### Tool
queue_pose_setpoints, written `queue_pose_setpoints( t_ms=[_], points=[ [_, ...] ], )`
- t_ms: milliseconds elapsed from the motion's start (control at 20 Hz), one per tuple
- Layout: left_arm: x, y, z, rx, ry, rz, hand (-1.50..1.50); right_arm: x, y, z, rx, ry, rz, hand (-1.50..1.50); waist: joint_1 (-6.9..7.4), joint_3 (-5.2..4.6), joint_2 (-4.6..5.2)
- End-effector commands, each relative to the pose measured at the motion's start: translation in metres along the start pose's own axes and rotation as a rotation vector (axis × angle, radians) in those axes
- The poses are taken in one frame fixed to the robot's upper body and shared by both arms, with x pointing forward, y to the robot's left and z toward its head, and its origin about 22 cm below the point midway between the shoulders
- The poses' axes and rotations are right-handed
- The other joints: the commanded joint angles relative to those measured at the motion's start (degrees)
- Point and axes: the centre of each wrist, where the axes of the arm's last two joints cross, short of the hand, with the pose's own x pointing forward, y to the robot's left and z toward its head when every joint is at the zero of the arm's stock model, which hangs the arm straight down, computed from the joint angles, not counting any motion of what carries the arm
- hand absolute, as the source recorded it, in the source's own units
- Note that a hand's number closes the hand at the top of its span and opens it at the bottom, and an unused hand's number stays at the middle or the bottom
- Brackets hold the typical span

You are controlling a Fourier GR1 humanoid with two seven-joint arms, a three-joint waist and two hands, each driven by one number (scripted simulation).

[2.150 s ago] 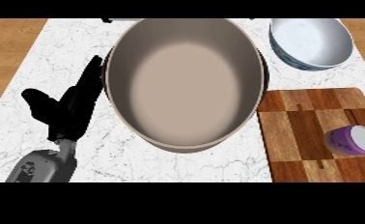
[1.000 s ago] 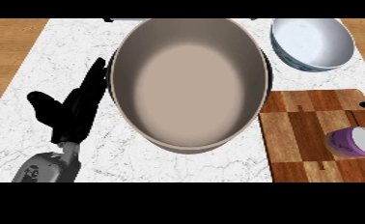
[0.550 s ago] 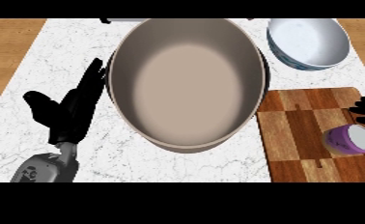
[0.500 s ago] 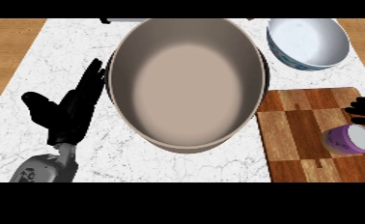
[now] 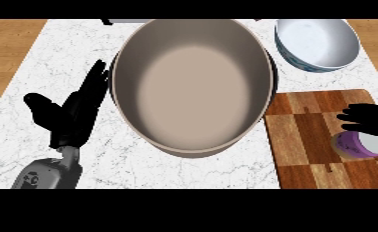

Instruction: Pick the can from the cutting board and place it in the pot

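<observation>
Can (image 5: 357,144): standing at right edge of cutting board (image 5: 310,141), right of pot (image 5: 193,86). Right hand (image 5: 360,118): just behind can, nearer; clamped or not, cannot tell. Left hand (image 5: 74,111): spread flat, left of pot

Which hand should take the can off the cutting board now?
Right: the right hand is beside the purple-topped can on the wooden cutting board; the open left hand is left of the large grey pot.
</observation>
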Motion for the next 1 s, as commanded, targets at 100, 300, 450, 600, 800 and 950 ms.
queue_pose_setpoints(
  t_ms=[100,300,450,600,800,950],
  points=[
    [0.006,-0.01,-0.011,-0.008,0.0,0.02,0.0,0.004,0.006,-0.025,0.034,-0.059,0.047,-1.5,-0.17,-0.01,0.01],
    [0.001,-0.001,0.007,-0.013,-0.005,0.003,0.0,0.001,0.0,-0.019,0.087,0.004,0.081,-1.5,-0.02,-0.01,-0.04],
    [0.001,0.008,0.005,0.028,-0.014,0.008,0.0,0.001,0.039,-0.03,0.094,0.02,0.1,-1.5,-0.03,0.0,0.02],
    [0.016,-0.007,0.018,0.002,-0.004,-0.001,0.0,-0.006,0.028,-0.032,0.098,0.015,0.096,-1.5,0.01,0.0,-0.03],
    [0.004,-0.002,0.005,-0.007,-0.005,-0.006,0.0,-0.01,0.025,-0.03,0.111,0.018,0.116,-1.5,-0.05,0.0,0.02],
    [0.007,0.006,0.006,-0.005,-0.007,0.002,0.0,-0.002,0.046,-0.056,0.114,-0.102,0.056,1.5,0.12,0.01,0.04]
  ],
)
